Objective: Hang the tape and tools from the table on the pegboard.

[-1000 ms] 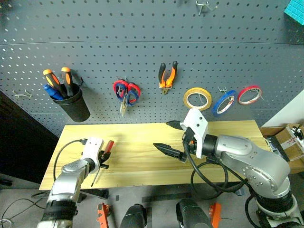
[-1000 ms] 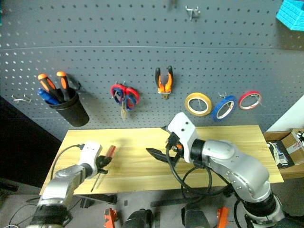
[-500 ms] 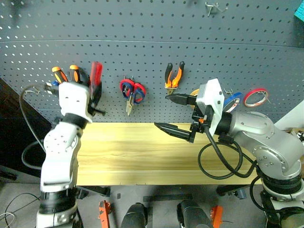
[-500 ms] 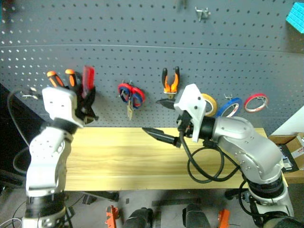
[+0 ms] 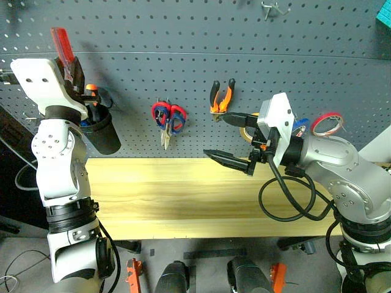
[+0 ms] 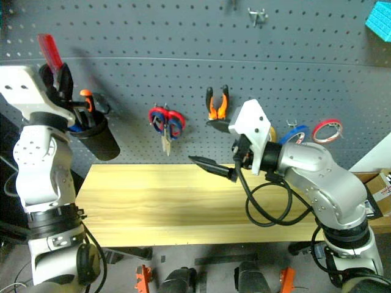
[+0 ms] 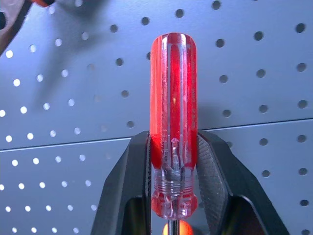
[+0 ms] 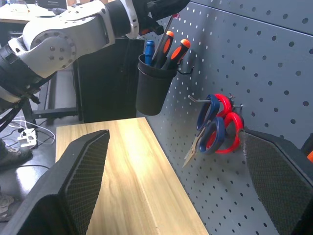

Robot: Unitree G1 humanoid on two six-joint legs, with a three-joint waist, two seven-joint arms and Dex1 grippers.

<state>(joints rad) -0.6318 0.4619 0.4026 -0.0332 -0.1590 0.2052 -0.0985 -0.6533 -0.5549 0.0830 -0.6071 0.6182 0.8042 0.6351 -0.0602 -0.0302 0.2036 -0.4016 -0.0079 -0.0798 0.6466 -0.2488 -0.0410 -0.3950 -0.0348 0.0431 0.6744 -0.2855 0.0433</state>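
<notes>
The left end effector [image 7: 172,196] is up high by the pegboard [image 5: 183,36], pinching the red-handled screwdriver [image 5: 62,44] near the bottom of its handle, with the handle pointing up just above the black cup [image 5: 101,131] of orange-and-black screwdrivers [image 5: 92,93]. The right end effector [image 5: 227,140] is spread wide with nothing in it, hanging over the bare tabletop [image 5: 177,195]. On the pegboard hang two pairs of scissors [image 5: 166,118] on one hook, the pliers [image 5: 220,97] and the blue tape [image 6: 294,135].

Blue tape [image 5: 299,126] mostly behind right arm (yellow roll [image 5: 245,132] too).
</notes>
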